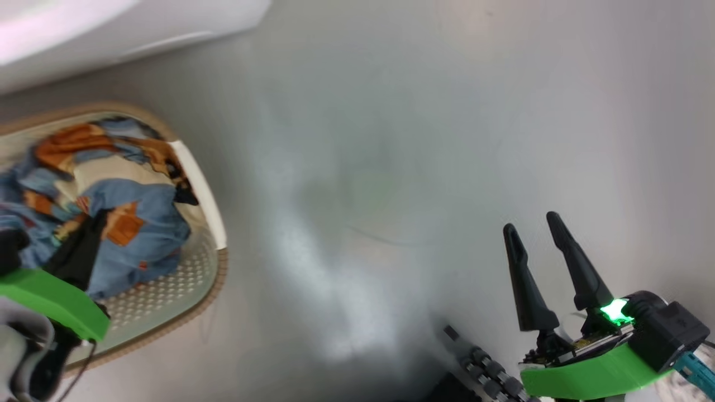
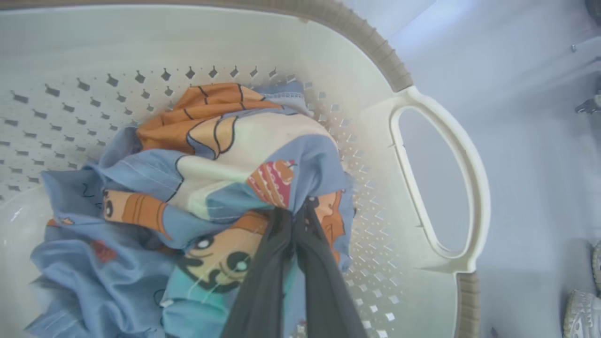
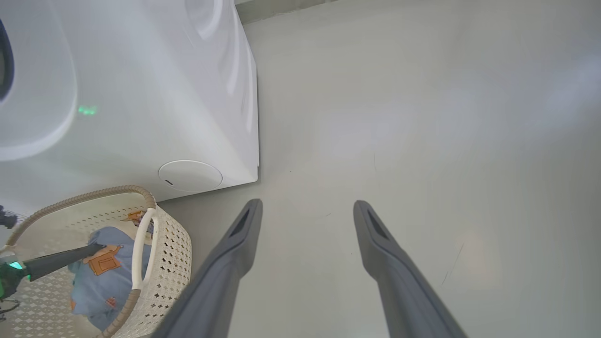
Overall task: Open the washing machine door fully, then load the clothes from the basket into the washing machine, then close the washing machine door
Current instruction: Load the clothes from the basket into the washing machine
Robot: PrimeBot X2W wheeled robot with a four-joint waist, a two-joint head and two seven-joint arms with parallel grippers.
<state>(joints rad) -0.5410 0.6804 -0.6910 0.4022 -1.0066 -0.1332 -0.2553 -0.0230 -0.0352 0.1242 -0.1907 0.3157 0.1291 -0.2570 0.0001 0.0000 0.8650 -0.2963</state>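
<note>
The left hand (image 2: pixel 295 219) is squeezed shut on the clothes (image 2: pixel 211 173), with its two dark fingers pressed together on a fold of blue cloth. The clothes are piled in the basket (image 2: pixel 371 44). They are light blue with orange cartoon figures. The basket is set on the floor (image 1: pixel 391 139), just beside the washing machine (image 3: pixel 164 94). The right hand (image 1: pixel 530 221) is held open over the floor, well right of the basket, and nothing is touched by it.
</note>
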